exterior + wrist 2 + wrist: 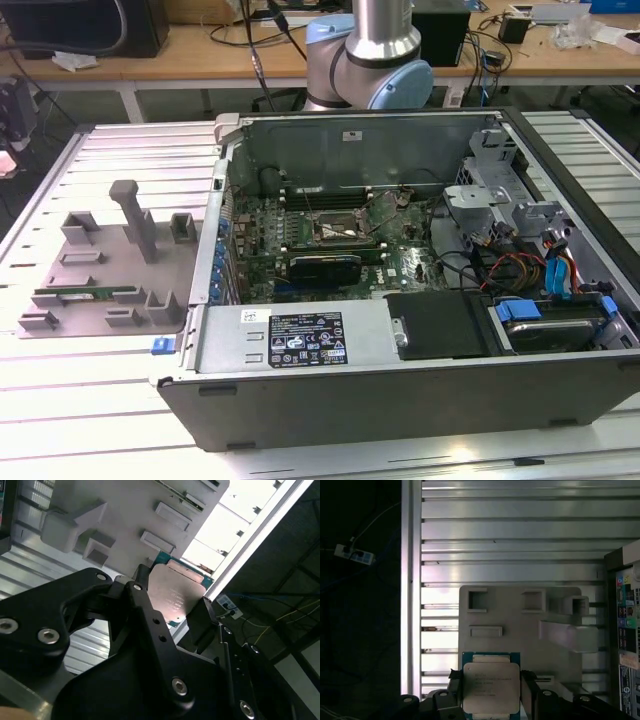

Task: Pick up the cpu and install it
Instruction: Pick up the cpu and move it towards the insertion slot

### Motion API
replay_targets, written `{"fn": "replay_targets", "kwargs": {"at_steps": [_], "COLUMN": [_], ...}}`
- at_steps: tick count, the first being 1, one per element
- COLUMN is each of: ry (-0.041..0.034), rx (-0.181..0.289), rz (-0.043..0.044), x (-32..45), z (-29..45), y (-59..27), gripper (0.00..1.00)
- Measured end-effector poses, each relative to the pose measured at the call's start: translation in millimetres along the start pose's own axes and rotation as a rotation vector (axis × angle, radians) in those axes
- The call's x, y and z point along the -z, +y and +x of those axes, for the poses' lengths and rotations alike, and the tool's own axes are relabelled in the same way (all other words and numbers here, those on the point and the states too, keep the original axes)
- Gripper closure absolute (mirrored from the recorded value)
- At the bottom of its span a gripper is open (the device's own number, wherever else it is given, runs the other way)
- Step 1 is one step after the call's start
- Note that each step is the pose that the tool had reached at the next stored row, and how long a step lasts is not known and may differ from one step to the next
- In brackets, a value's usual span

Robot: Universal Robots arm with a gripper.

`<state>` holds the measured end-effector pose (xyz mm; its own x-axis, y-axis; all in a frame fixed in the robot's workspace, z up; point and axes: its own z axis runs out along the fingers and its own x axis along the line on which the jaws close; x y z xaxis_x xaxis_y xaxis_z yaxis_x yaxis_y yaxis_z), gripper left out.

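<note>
Observed: the gripper (491, 696) is clamped on the cpu (491, 682), its fingers pressing two opposite edges and the metal top facing the wrist cameras. The chip hangs clear above the grey fixture tray (520, 625), well apart from the open computer case (400, 350).

Assessment: transfer stage. Good practice is an even squeeze and a level chip. Any tilt or slip risks a skewed seating in the socket (343, 232).
</note>
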<state>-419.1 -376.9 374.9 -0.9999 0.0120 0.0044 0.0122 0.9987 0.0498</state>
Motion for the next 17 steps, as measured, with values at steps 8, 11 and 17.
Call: {"fn": "replay_targets", "kwargs": {"at_steps": [8,11,17], "ry": [-0.0002,-0.0005,-0.0009], "rx": [0.000,0.000,0.000], "rz": [0.0000,0.0000,-0.0001], "x": [16.2,20.3,28.4], "z": [0.0,0.1,0.1], "y": [0.8,1.0,1.4], "gripper": [0.45,0.45,0.45]}}
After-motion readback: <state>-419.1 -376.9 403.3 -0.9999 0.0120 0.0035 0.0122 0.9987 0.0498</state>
